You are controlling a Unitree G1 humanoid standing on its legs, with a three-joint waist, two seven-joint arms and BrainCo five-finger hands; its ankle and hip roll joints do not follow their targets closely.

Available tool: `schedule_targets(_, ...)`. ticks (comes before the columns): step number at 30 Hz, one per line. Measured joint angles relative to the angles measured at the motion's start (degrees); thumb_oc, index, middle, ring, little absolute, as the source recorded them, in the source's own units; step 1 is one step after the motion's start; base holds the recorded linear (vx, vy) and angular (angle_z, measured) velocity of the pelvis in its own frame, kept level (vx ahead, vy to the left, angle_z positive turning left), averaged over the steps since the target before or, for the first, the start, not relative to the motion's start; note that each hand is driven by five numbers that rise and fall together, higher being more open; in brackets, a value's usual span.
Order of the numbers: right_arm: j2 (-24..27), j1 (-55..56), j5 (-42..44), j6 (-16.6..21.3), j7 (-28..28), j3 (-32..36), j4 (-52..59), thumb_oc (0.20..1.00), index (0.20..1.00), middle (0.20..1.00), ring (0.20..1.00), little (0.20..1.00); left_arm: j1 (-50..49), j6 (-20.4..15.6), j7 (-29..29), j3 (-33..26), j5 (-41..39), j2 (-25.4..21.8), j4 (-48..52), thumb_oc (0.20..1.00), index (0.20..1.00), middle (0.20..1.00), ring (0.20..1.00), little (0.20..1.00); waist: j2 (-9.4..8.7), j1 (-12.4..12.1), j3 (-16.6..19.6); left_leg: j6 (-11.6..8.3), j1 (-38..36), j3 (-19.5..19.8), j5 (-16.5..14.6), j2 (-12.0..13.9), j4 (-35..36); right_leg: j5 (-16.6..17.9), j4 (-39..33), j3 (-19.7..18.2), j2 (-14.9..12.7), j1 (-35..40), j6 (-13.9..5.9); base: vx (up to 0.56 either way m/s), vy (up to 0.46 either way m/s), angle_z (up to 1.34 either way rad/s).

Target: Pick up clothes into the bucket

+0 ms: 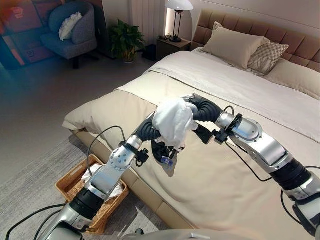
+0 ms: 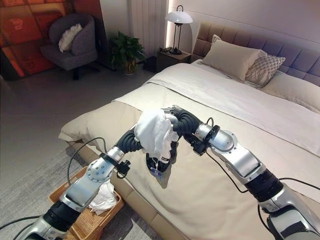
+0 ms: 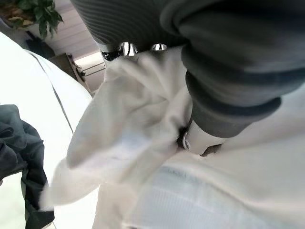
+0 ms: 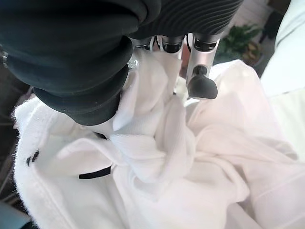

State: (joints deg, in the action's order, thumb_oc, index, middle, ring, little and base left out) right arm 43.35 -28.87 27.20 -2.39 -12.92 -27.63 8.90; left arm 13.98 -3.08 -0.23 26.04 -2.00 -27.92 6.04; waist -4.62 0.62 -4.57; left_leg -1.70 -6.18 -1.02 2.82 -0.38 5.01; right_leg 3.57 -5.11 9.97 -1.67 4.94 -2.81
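Note:
A bunched white garment (image 1: 173, 120) hangs in the air over the near edge of the bed (image 1: 235, 185). Both hands are at it. My left hand (image 1: 149, 131) comes up from the lower left, and its thumb (image 3: 200, 143) and fingers are curled into the cloth (image 3: 133, 124). From the right my right hand (image 1: 202, 108) grips the top of the bundle, fingers (image 4: 201, 81) pressed into the folds (image 4: 157, 157). Something dark with a small blue tag (image 1: 165, 155) lies on the bed under the garment; I cannot tell what it is. The wicker basket (image 1: 67, 186) stands on the floor beside the bed, with white cloth (image 2: 105, 197) in it.
The basket rests on a grey rug (image 1: 30, 190) at the bed's left side. Pillows (image 1: 235, 46) lie at the headboard. Beyond the bed are a nightstand with a lamp (image 1: 176, 20), a potted plant (image 1: 125, 39) and a grey armchair (image 1: 72, 31).

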Motion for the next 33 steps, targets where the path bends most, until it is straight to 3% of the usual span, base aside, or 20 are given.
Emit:
schedule_targets(5, -0.2, 1.6, 0.0, 1.0, 1.0, 0.8, 0.0, 0.200, 0.200, 0.200, 0.200, 0.200, 0.0, 0.0, -0.3, 0.0, -1.5, -0.1, 0.0, 0.200, 0.200, 0.200, 0.200, 0.200, 0.00, 0.0, 0.0, 0.00, 0.2, 0.0, 0.0, -0.1, 0.0, 0.0, 0.0, 0.0, -0.1, -0.2, -0.04, 0.00, 0.000, 0.00)
schedule_targets(6, -0.3, 1.8, -0.1, 1.1, 1.1, 0.9, 0.0, 0.420, 0.420, 0.420, 0.420, 0.420, 0.0, 0.0, -0.3, 0.0, -1.7, -0.1, 0.0, 0.200, 0.200, 0.200, 0.200, 0.200, 0.01, 0.1, 0.0, 0.00, 0.2, 0.0, 0.0, -0.1, 0.0, 0.0, 0.0, 0.0, -0.1, -0.2, -0.04, 0.00, 0.000, 0.00)
schedule_targets(7, -0.5, 2.4, -0.2, 1.2, 1.3, 1.7, 0.0, 1.000, 1.000, 1.000, 1.000, 1.000, 0.0, 0.0, -0.4, 0.0, -2.2, 0.2, 0.0, 0.200, 0.200, 0.200, 0.200, 0.200, 0.01, 0.1, 0.0, 0.01, 0.2, 0.0, 0.0, -0.1, 0.0, 0.0, 0.0, 0.0, -0.1, -0.2, -0.04, 0.00, 0.000, 0.00)
schedule_targets(19, -2.1, 7.4, -7.2, 1.3, 6.7, 12.2, -0.2, 1.000, 1.000, 1.000, 1.000, 1.000, -6.5, 0.5, -0.6, -3.1, -11.7, 1.9, -0.1, 0.200, 0.200, 0.200, 0.200, 0.200, 0.06, 0.2, -0.1, 0.01, 0.3, -0.7, 0.0, -0.2, 0.0, -0.1, 0.0, -0.6, -0.2, -0.6, -0.09, 0.00, 0.005, -0.02)
schedule_targets(28, -2.6, 16.3, -12.1, 1.8, 10.1, 24.1, -1.8, 1.000, 1.000, 1.000, 1.000, 1.000, -19.7, 1.2, 0.9, -21.7, -15.5, 4.4, -6.3, 0.200, 0.200, 0.200, 0.200, 0.200, 0.39, -0.1, -0.3, 0.29, -0.2, -2.1, -0.6, -0.1, 0.0, -0.2, 0.0, -2.2, -0.1, -0.8, -0.26, 0.01, 0.014, -0.09)
schedule_targets(33, -8.7, 21.1, -14.8, 2.2, 12.0, 30.1, -5.8, 1.000, 1.000, 1.000, 1.000, 1.000, -22.2, 1.3, 2.7, -29.4, -14.6, 5.5, -17.3, 0.200, 0.200, 0.200, 0.200, 0.200, 0.52, -0.2, -0.7, 0.40, 0.2, -2.3, -0.8, 0.0, 0.0, -0.2, 0.0, -2.8, 0.0, -1.4, -0.27, -0.02, 0.014, -0.06)
